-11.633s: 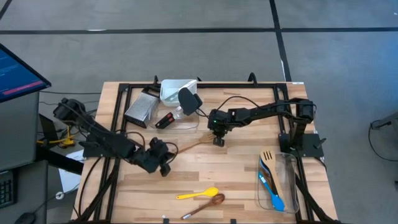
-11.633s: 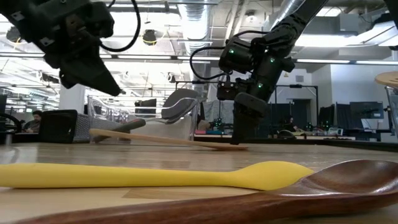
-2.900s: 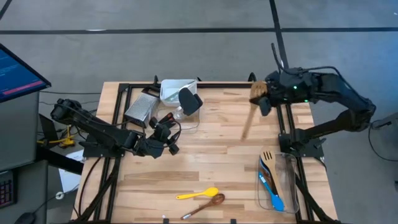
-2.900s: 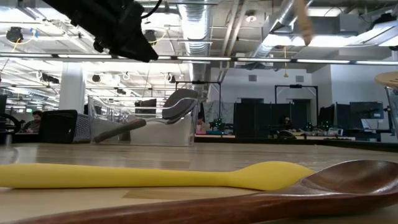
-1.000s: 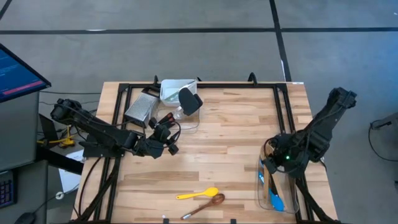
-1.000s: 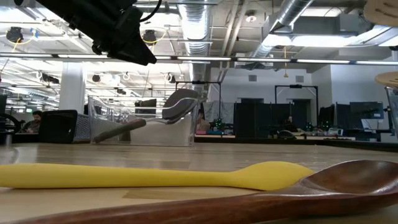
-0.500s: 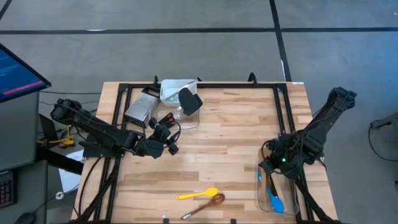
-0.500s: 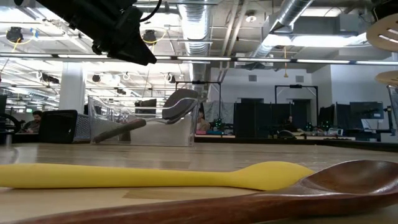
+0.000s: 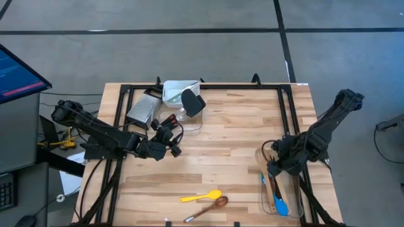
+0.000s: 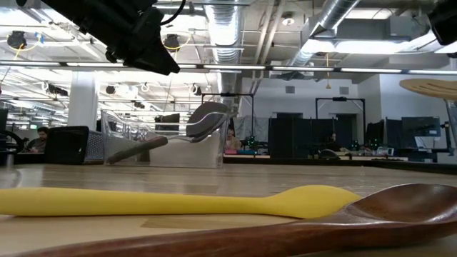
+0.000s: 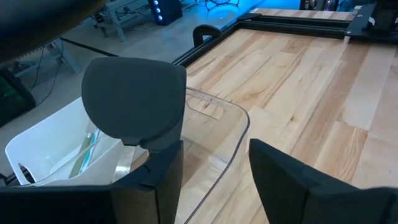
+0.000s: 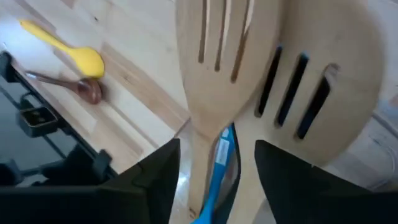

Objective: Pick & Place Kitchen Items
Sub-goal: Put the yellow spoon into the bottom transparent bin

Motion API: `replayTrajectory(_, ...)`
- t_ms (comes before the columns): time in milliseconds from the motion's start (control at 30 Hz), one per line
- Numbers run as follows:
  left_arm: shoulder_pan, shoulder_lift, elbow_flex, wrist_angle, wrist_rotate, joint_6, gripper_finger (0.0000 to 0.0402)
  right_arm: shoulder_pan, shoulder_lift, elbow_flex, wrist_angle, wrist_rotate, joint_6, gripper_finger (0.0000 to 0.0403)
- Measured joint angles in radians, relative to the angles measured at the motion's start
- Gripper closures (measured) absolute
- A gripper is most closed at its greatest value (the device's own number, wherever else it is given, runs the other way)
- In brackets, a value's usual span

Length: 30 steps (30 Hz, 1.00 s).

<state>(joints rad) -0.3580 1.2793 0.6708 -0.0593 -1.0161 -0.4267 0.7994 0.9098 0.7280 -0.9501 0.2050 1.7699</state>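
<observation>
At the table's right edge, a clear plastic tub (image 9: 281,189) holds the sorted utensils: a wooden slotted turner (image 12: 323,81), broad and rounded w/ dark slits, a wooden fork-like spatula (image 12: 214,68) w/ narrow slots, and a blue silicone spoon (image 9: 279,205) lying lengthwise under them. Wood looks smooth and pale; the blue handle runs between the two wooden pieces in the right wrist view.

Right gripper (image 9: 273,169) hangs over the far end of that tub, fingers (image 12: 155,180) spread wide, nothing between them; the turner sits just beyond them, loose.

Near the front edge, about mid-table, a yellow silicone spoon (image 9: 201,197) and a dark wooden spoon (image 9: 207,207) lie side by side on the bare boards, bowls close together, touching or nearly so. In the low view the yellow one looks matte, the wooden one glossy brown.

Far left, a 2nd clear tub (image 11: 217,124) holds a black spatula (image 11: 134,99) w/ a flat rounded blade, leaning out over the rim. A white bin (image 9: 177,91) and a metal grater (image 9: 142,110) sit beside it.

Left gripper (image 9: 165,140) waits near that tub, fingers (image 11: 161,180) partly apart, empty, the spatula just ahead of them.
</observation>
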Motion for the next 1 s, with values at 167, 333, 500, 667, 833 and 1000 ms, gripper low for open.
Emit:
replayTrajectory(167, 0.000, 0.000, 0.000, 0.000, 0.000, 0.000, 0.0231, -0.032, -0.099, 0.000, 0.001, -0.003, 0.000, 0.0203)
replayTrajectory(333, 0.000, 0.000, 0.000, 0.000, 0.000, 0.000, 0.0231, -0.060, -0.219, 0.000, 0.010, -0.002, -0.002, 0.0230)
replayTrajectory(500, 0.000, 0.000, 0.000, 0.000, 0.000, 0.000, 0.0231, -0.093, -0.306, 0.001, 0.041, 0.013, -0.129, 0.0267)
replayTrajectory(667, 0.000, 0.000, 0.000, 0.000, 0.000, 0.000, 0.0231, -0.139, -0.344, 0.001, 0.172, 0.086, -0.394, 0.0301)
replayTrajectory(833, 0.000, 0.000, 0.000, 0.000, 0.000, 0.000, 0.0231, -0.186, -0.348, 0.002, 0.378, 0.178, -0.742, 0.0321)
replayTrajectory(1000, 0.000, 0.000, 0.000, 0.000, 0.000, 0.000, 0.0231, -0.224, -0.317, 0.003, 0.592, 0.248, -1.107, 0.0331)
